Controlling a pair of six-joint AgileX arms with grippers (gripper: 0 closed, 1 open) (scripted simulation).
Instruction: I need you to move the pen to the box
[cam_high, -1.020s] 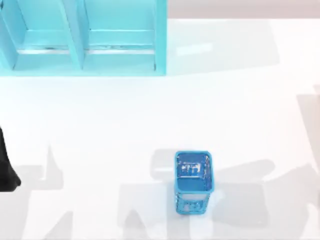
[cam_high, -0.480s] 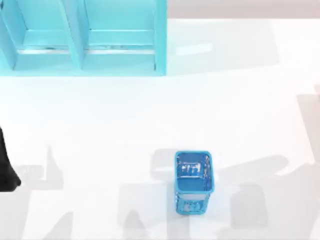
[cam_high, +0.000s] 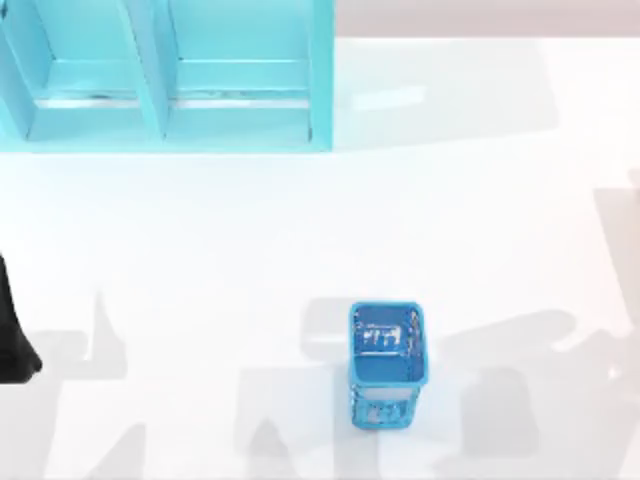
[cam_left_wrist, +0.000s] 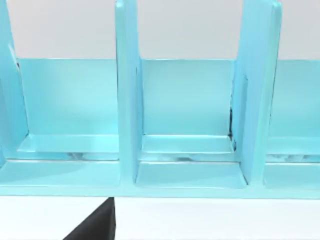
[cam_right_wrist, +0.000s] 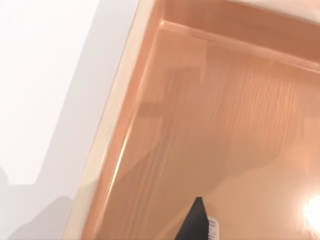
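In the right wrist view my right gripper (cam_right_wrist: 206, 226) hangs over the inside of the light wooden box (cam_right_wrist: 116, 125). One dark fingertip (cam_right_wrist: 196, 220) pokes in, and a bit of the pen's silver-grey printed barrel (cam_right_wrist: 214, 229) lies right against it, so the gripper looks shut on the pen. The box floor under it is bare. My left arm (cam_high: 12, 340) stays parked at the table's left edge, and one dark finger (cam_left_wrist: 95, 227) of it shows in the left wrist view, facing the shelf.
A small blue mesh holder (cam_high: 388, 364) stands upright near the front middle of the white table. A cyan shelf unit (cam_high: 165, 75) with upright dividers fills the back left. Arm shadows fall across the front right.
The arm shadows at the front right of the table have drifted slightly to the right. The mesh holder and the left arm have not moved.
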